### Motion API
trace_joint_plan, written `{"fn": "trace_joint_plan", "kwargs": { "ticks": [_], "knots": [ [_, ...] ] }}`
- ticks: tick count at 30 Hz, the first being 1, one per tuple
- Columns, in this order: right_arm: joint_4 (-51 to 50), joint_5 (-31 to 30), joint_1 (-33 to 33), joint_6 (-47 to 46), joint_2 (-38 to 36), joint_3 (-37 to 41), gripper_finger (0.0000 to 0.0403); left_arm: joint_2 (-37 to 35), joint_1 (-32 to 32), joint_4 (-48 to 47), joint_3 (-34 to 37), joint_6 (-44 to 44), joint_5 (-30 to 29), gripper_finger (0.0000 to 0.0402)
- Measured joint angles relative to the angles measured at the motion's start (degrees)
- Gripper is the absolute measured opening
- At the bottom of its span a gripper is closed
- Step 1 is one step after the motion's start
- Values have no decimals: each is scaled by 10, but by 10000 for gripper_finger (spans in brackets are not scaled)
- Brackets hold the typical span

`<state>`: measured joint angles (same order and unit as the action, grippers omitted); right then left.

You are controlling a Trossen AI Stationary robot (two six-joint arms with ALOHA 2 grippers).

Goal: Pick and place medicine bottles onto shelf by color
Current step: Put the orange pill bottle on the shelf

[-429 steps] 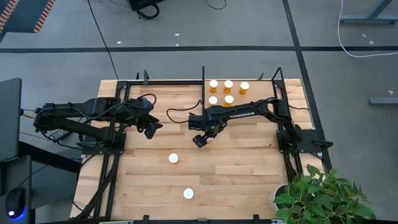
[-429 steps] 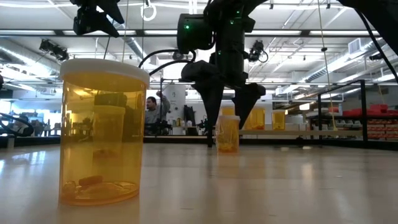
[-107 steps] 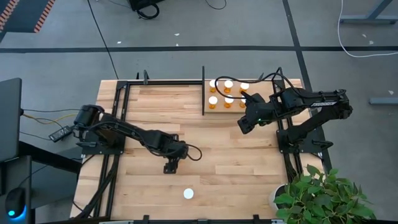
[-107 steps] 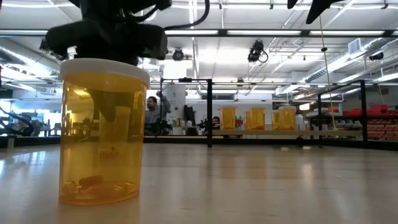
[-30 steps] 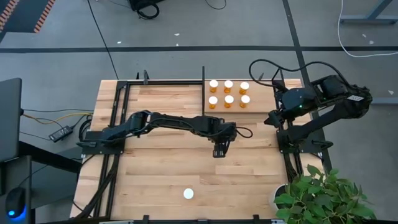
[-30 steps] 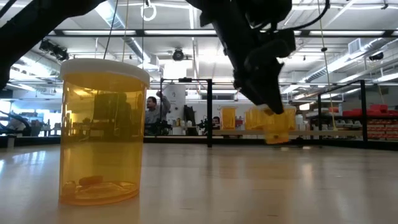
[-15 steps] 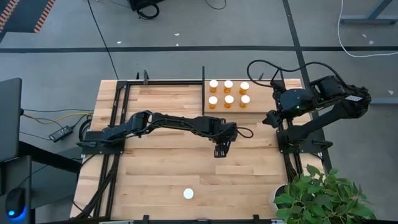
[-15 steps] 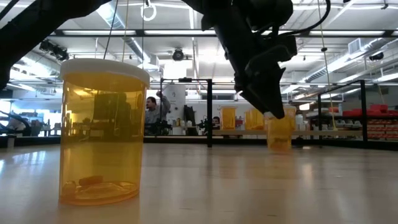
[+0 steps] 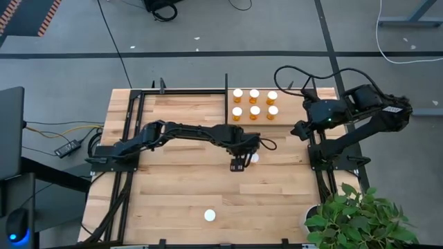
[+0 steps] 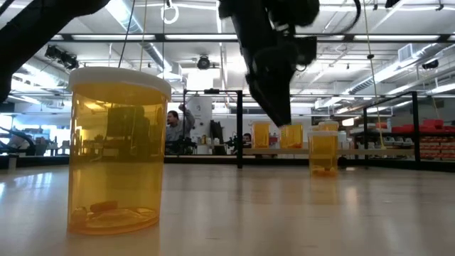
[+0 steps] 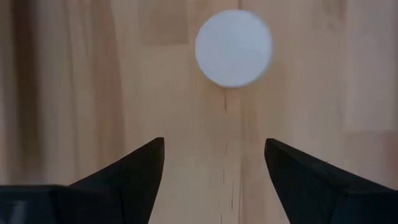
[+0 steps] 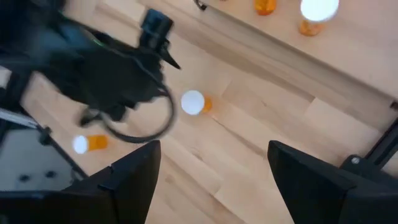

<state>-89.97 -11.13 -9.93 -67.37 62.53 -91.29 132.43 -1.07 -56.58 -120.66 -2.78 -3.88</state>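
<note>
Six orange medicine bottles with white caps [image 9: 255, 102] stand in two rows on the pale shelf [image 9: 287, 114] at the far right. One bottle [image 9: 254, 158] stands upright on the tabletop, seen from above as a white cap [image 11: 234, 48]. My left gripper [image 9: 237, 164] hovers open just left of it, a little above, touching nothing. Another bottle [image 9: 209, 216] stands near the front edge, large in the low view [image 10: 117, 149]. My right gripper [image 9: 299, 130] waits open, raised at the table's right side.
Black metal bars [image 9: 226, 100] frame the shelf and run along both table sides. A potted plant [image 9: 353, 214] sits at the near right corner. Bare planks lie between the freestanding bottle and the shelf. People and shelving show in the room behind [image 10: 173, 128].
My left gripper has set the bottle down upright on the tabletop and let go of it. It has then risen and drawn back toward the table's left, leaving the bottle standing alone. My right arm has risen and drawn back to the right.
</note>
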Motion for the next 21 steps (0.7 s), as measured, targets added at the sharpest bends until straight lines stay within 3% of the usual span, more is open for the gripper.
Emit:
{"fn": "trace_joint_plan", "kwargs": {
  "ticks": [7, 12, 15, 21],
  "knots": [
    [0, 38, 0, 75, 31, 7, 303, -71, -12, -7, 0, -25, -7, 250],
    [0, 47, -12, 95, 54, 7, 303, -137, -18, 5, 50, -39, -17, 213],
    [0, 31, -27, 88, 61, 7, 303, -195, -16, 20, 136, -38, -17, 189],
    [21, -35, -68, 48, 74, 7, 303, -371, -10, 118, 401, 27, -17, 162]
  ]
}}
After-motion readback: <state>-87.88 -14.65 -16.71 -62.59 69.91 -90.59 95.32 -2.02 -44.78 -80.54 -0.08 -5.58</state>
